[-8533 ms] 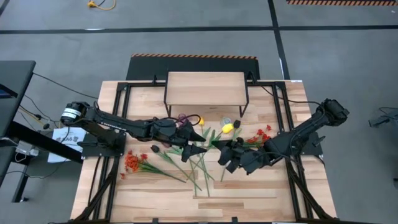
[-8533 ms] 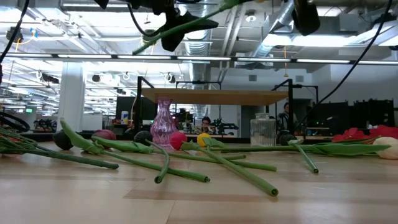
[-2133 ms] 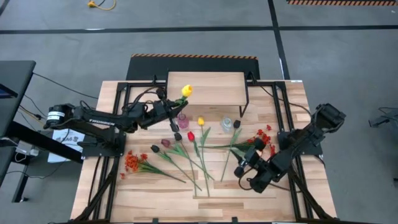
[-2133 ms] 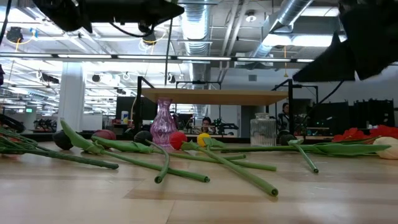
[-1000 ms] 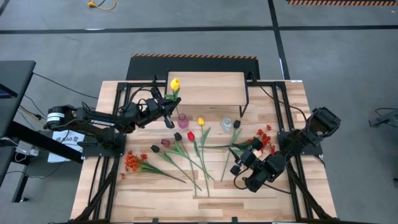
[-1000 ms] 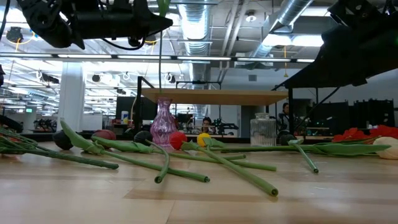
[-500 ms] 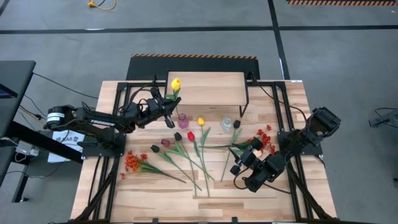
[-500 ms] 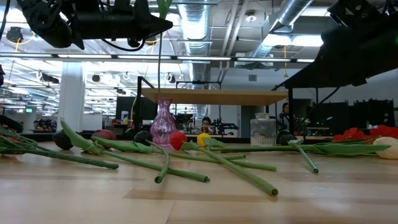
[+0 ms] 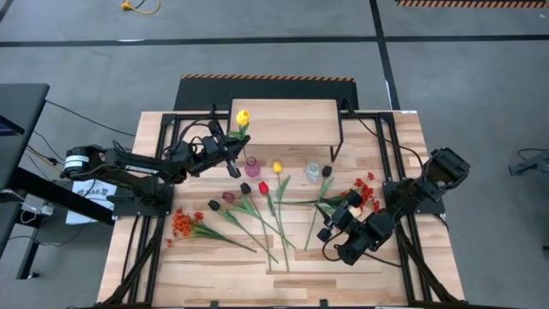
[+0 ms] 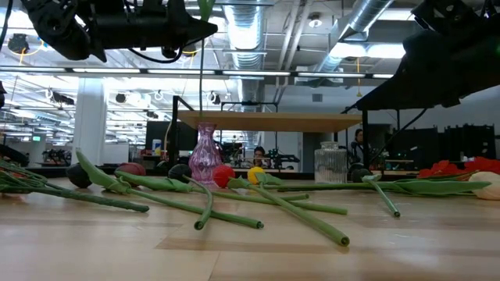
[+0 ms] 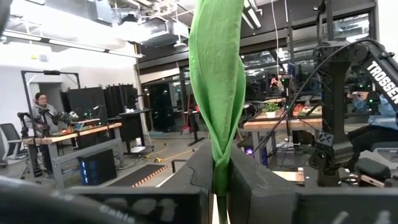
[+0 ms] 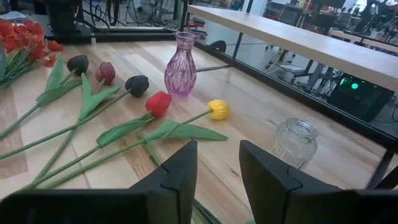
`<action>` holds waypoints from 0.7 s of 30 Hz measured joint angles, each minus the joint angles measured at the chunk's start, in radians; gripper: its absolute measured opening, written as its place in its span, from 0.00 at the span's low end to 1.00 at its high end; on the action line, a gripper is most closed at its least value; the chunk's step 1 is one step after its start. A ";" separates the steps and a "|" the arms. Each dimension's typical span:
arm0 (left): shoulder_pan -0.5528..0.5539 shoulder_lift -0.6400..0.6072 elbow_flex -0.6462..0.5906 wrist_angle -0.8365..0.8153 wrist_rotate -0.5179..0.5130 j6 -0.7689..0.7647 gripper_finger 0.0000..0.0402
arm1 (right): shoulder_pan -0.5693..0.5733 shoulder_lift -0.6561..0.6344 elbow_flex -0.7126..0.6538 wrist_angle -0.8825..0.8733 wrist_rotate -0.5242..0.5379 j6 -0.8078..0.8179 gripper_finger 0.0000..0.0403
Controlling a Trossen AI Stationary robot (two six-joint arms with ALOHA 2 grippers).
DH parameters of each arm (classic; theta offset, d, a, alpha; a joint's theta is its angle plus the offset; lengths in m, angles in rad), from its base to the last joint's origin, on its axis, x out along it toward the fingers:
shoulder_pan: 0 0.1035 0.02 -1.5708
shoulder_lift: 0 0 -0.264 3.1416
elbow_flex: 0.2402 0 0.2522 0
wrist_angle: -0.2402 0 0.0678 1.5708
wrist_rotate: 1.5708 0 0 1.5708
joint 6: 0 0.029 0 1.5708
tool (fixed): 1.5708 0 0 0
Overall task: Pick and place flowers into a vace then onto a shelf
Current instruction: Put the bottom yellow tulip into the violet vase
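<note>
**Tulip poised over pink vase**

While loose flowers (image 9: 257, 215) lay strewn across the wooden surface (image 9: 206, 266) nearest the low camera, the right end effector (image 9: 337, 232) hung above the near right part of it, fingers parted with a clear gap and nothing between them, as its wrist view showed. Farther back, the left end effector (image 9: 233, 157) was clamped shut on the green stem of a yellow tulip (image 9: 243, 116), holding it upright, head up, with the stem hanging toward the pink glass vase (image 9: 252, 166); the stem (image 10: 201, 70) appeared in the low view just above the vase mouth (image 10: 206, 126). A clear glass jar (image 9: 313, 172) stood to the vase's right. Beyond both stood the shelf (image 9: 283, 120), its light wood top bare.

The step in hand looked to be the insertion: the stem tip seemed lined up with the narrow neck but not yet inside. The next move would likely call for a straight, slow descent, then a release without tipping the slim vase.

White lettering on the right arm, seen from the left wrist camera, read "TROSSEN" (image 11: 382, 79).
</note>
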 joint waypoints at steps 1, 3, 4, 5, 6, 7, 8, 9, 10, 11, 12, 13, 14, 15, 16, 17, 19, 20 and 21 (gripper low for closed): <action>0.002 0.000 0.000 0.001 0.000 0.000 0.02 | 0.000 0.000 0.000 0.000 0.000 0.000 0.28; 0.009 0.000 0.000 0.002 0.002 -0.001 0.02 | 0.000 0.000 0.000 0.000 0.000 0.000 0.28; 0.015 0.000 0.000 0.002 0.006 -0.008 0.02 | 0.000 0.000 0.000 0.000 0.000 0.000 0.28; 0.020 0.000 0.000 0.002 0.012 -0.016 0.02 | 0.000 0.000 0.000 0.000 0.000 0.000 0.28; 0.026 0.000 0.000 0.002 0.023 -0.020 0.02 | 0.000 0.000 0.000 0.000 0.000 0.000 0.28; 0.031 0.000 0.000 0.002 0.032 -0.024 0.02 | 0.000 0.000 0.000 0.000 0.000 0.000 0.28; 0.033 0.000 0.000 0.001 0.040 -0.026 0.02 | 0.000 0.000 0.000 0.000 0.000 0.000 0.28; 0.036 0.000 0.000 0.000 0.048 -0.028 0.02 | 0.000 0.000 0.000 0.000 0.000 0.000 0.28; 0.038 0.000 0.000 -0.001 0.049 -0.028 0.02 | 0.000 0.000 0.000 0.000 0.000 0.000 0.28; 0.038 0.000 0.000 -0.002 0.050 -0.028 0.02 | 0.000 0.000 0.000 0.000 -0.001 0.000 0.28; 0.038 0.000 0.000 -0.002 0.050 -0.028 0.02 | 0.000 0.000 0.000 0.000 0.000 0.000 0.28; 0.038 0.000 0.000 -0.002 0.050 -0.028 0.02 | 0.000 0.000 0.000 0.000 -0.001 0.001 0.28; 0.038 0.000 0.000 -0.002 0.050 -0.028 0.02 | 0.000 0.000 0.000 0.000 -0.001 0.001 0.28; 0.038 0.000 0.000 -0.002 0.050 -0.028 0.02 | 0.000 0.000 0.000 0.000 -0.001 0.001 0.28; 0.038 0.000 0.000 -0.002 0.050 -0.028 0.02 | 0.000 0.000 0.000 0.000 -0.001 0.001 0.28; 0.038 0.000 0.000 -0.002 0.050 -0.028 0.02 | 0.000 0.000 0.000 0.000 -0.001 0.001 0.28; 0.038 0.000 0.000 -0.002 0.050 -0.024 0.02 | 0.000 0.000 0.000 0.000 -0.001 0.001 0.28; 0.038 0.000 0.000 -0.002 0.052 -0.020 0.02 | 0.000 0.000 0.000 0.000 -0.001 0.001 0.28; 0.038 0.000 0.000 -0.002 0.056 -0.017 0.02 | 0.000 0.000 0.000 0.000 -0.001 0.001 0.28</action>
